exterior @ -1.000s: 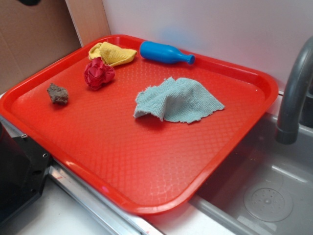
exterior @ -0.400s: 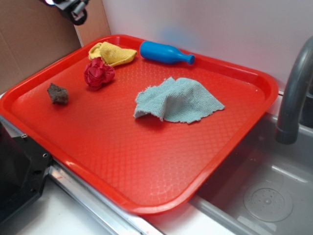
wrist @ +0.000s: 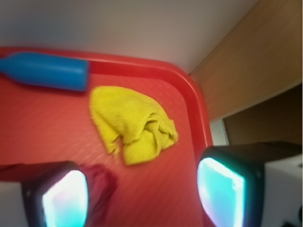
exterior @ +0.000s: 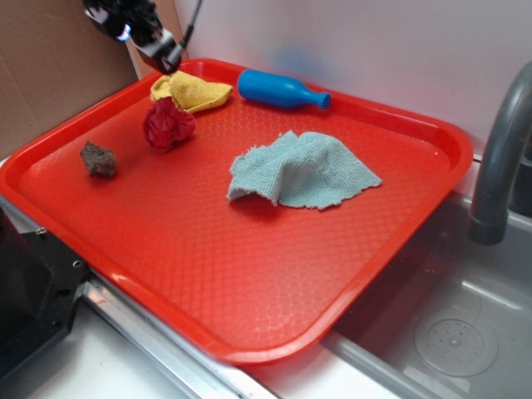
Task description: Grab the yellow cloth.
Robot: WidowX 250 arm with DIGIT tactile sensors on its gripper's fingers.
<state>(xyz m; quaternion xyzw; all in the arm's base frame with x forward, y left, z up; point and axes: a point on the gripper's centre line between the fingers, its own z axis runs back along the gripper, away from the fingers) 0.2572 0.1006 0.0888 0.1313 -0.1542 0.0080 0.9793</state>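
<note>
Item: yellow cloth [exterior: 193, 90], a small crumpled rag, lying at about 11 o'clock on the red tray [exterior: 249, 274], close to the far-left corner rim. In the wrist view it [wrist: 132, 125] sits ahead of the fingertips, untouched.

Neighbours: blue bottle [exterior: 281, 90] on its side just at the rag's 3 o'clock; red fabric wad [exterior: 167, 124] just at its 7 o'clock; small brown lump [exterior: 99, 160] further toward 8 o'clock; pale blue-green cloth [exterior: 301, 170] near tray centre, well apart. Grey faucet [exterior: 499, 158] at the right edge, over the sink.

Gripper [exterior: 145, 33]: above the tray's far-left corner, at the rag's 10 o'clock, clear of it. Jaws spread apart, nothing between them.

Step in hand, as judged: approach, grasp not yet begun.

Next move calls for: shifting over the rag's bunched middle, descending between rim and red wad, and pinching fabric only.
</note>
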